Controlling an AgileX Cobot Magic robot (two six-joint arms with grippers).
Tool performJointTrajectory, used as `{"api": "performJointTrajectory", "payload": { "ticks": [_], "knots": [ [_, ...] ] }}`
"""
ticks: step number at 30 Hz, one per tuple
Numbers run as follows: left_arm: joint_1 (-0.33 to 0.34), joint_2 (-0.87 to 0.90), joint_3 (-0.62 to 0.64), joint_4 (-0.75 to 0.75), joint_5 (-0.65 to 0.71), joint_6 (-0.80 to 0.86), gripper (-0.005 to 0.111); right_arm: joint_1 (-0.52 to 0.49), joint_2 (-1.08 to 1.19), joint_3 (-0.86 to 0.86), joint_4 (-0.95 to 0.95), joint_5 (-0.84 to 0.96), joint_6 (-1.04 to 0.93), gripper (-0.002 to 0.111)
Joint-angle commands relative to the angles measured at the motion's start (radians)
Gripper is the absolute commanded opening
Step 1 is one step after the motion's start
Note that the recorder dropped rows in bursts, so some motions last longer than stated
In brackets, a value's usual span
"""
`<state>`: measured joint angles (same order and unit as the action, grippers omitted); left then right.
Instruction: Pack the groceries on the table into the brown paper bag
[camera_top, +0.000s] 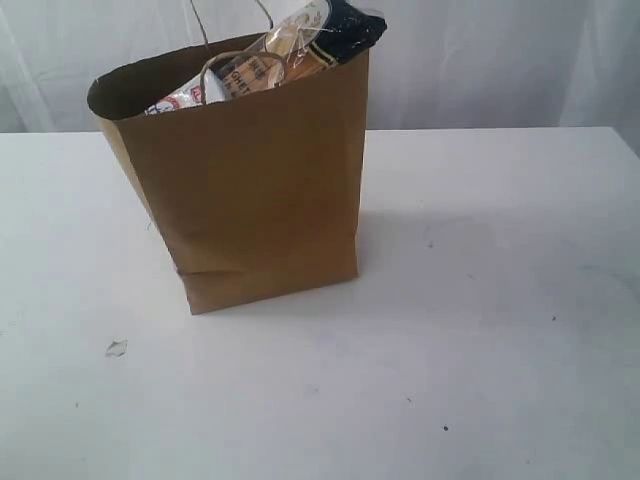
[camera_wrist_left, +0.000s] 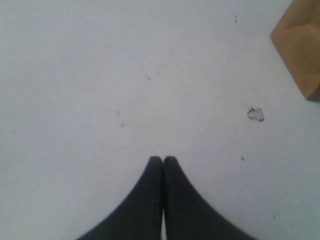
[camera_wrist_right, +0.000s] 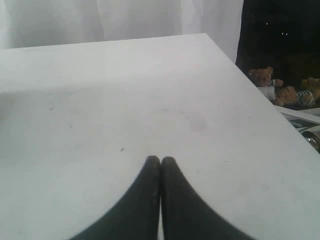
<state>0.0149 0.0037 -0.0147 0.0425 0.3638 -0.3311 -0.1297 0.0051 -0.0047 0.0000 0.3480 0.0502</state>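
Note:
The brown paper bag (camera_top: 250, 180) stands upright on the white table (camera_top: 480, 350), left of centre. Out of its open top pokes the spaghetti packet (camera_top: 330, 35) with a dark blue end, beside the brown orange-labelled pouch (camera_top: 245, 75) and a white carton edge (camera_top: 185, 98). The jars and the bottle are hidden. No arm shows in the exterior view. My left gripper (camera_wrist_left: 163, 159) is shut over bare table, with a corner of the bag (camera_wrist_left: 300, 45) off to one side. Over bare table (camera_wrist_right: 125, 100) my right gripper (camera_wrist_right: 160, 158) is shut and holds nothing.
A small torn scrap (camera_top: 116, 348) lies on the table near the bag; the same scrap (camera_wrist_left: 255, 114) shows in the left wrist view. The table's edge (camera_wrist_right: 250, 85) runs close to the right gripper, with teddy bears (camera_wrist_right: 265, 80) on the floor beyond. White curtains hang behind.

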Motion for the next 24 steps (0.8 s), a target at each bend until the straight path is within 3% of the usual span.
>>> {"api": "performJointTrajectory", "payload": {
  "ticks": [1, 7, 11, 13, 15, 24],
  "knots": [
    [-0.005, -0.004, 0.013, -0.006, 0.023, -0.006, 0.0, 0.001, -0.005, 0.005, 0.0, 0.001, 0.0, 0.0],
    [-0.001, -0.004, 0.013, -0.006, 0.026, -0.006, 0.0, 0.001, -0.005, 0.005, 0.0, 0.001, 0.0, 0.0],
    [-0.001, -0.004, 0.013, 0.094, 0.024, -0.004, 0.0, 0.001, -0.005, 0.005, 0.0, 0.001, 0.0, 0.0],
    [-0.001, -0.004, 0.015, 0.152, -0.014, 0.114, 0.0, 0.001, -0.005, 0.005, 0.0, 0.001, 0.0, 0.0],
    [-0.001, -0.004, 0.015, 0.132, -0.063, 0.262, 0.0, 0.001, -0.005, 0.005, 0.0, 0.001, 0.0, 0.0],
    [-0.039, -0.004, 0.015, 0.064, -0.063, 0.252, 0.0, 0.001, -0.005, 0.005, 0.0, 0.001, 0.0, 0.0]
  ]
}}
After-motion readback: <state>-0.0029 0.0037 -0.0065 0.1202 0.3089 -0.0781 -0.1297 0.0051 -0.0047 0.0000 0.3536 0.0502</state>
